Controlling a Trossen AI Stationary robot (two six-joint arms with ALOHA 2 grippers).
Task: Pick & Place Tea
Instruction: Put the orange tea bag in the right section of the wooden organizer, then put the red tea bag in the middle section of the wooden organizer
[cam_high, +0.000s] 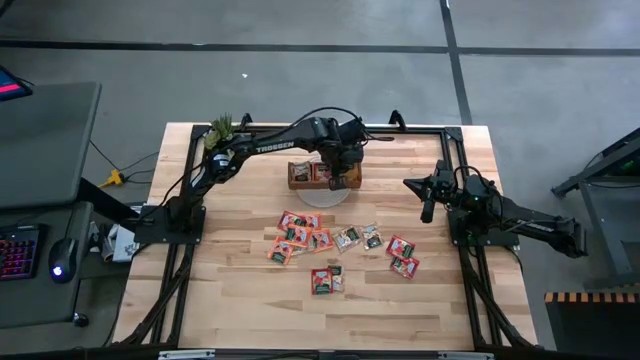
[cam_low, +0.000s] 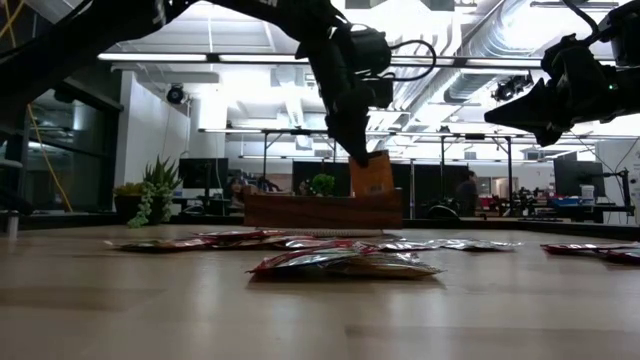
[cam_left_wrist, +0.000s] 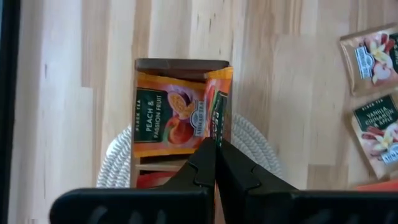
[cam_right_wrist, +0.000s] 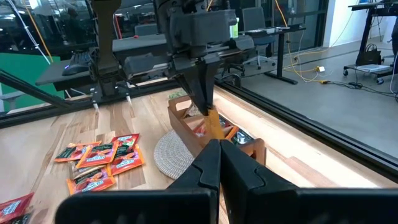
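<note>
My left gripper (cam_low: 356, 150) is over the brown wooden tray (cam_high: 325, 174) at the far middle of the table and is shut on an orange tea sachet (cam_low: 372, 176). Another orange sachet (cam_left_wrist: 174, 118) stands in the same end compartment. The tray stands on a round white woven mat (cam_left_wrist: 252, 146). Several red, orange and grey-green sachets (cam_high: 300, 235) lie flat on the table nearer the front. My right gripper (cam_high: 428, 207) waits shut and empty above the table's right side. My left gripper pinches the orange sachet's upper edge (cam_left_wrist: 217, 134) between its two fingers, coming from above and pointing down. The sachet hangs upright below the fingers. Its lower end (cam_right_wrist: 216, 132) is already inside the tray's end compartment, below the rim.
A small potted plant (cam_high: 220, 130) stands at the table's far left corner. The black frame rails (cam_high: 440, 170) run along the table's sides. Loose sachets lie in groups at the middle (cam_high: 350, 238), right (cam_high: 402, 256) and front (cam_high: 325, 281). Bare wood lies along the near edge.
</note>
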